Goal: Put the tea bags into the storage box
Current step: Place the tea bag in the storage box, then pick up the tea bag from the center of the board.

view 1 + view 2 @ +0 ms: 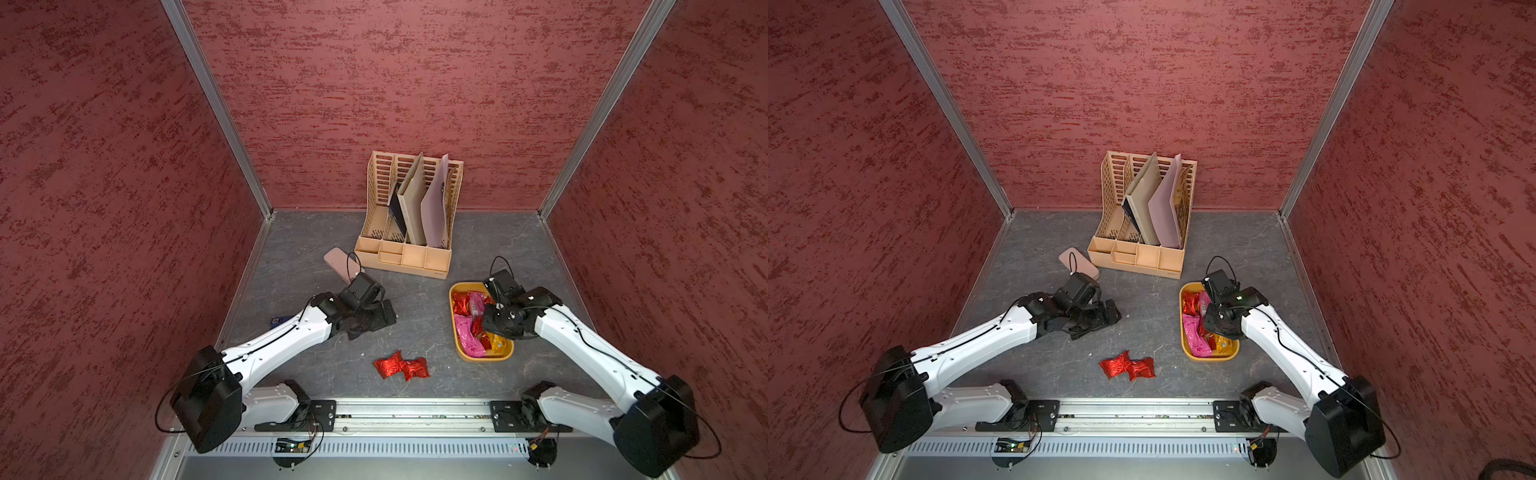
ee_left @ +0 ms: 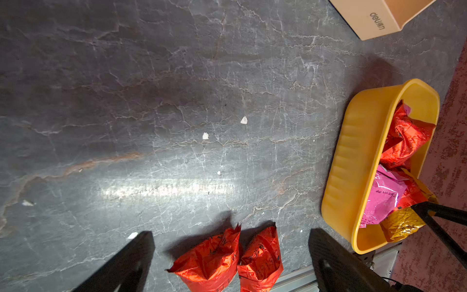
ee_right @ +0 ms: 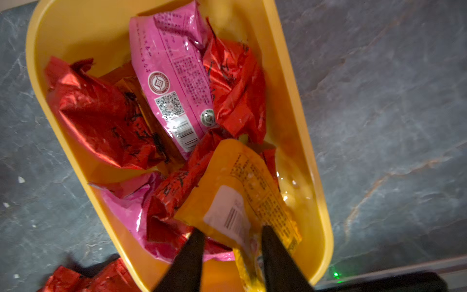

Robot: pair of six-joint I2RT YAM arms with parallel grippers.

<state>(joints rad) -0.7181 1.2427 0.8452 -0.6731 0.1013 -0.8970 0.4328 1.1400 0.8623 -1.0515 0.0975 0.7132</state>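
Presently, we judge the task near its end. Nearest the rail, 2 red crinkly foil tea bags (image 1: 401,365) lie touching each other on the grey stone-patterned table (image 1: 415,299), outside the box. Beyond them, the left gripper (image 2: 231,232) hovers above bare table, jaws spread wide and empty.

Level with it sits the shallow mustard-yellow plastic storage box (image 1: 484,357), holding a heap of red and magenta-pink sachets (image 3: 174,83). The right gripper (image 3: 232,230) hangs over the box's near end with its jaws parted. An orange-gold foil sachet (image 3: 240,187) lies between them and over the heap. We judge this the release step, with the sachet not pinched.

Farther back are a pink oblong case (image 1: 340,264) and a tall beige slotted file organiser (image 1: 409,216); neither is part of the task.

The next move calls for lifting the right gripper clear of the box. An open gripper must then descend on 1 of the 2 red bags. Because they touch, it should take an outer edge so the neighbour is not dragged.
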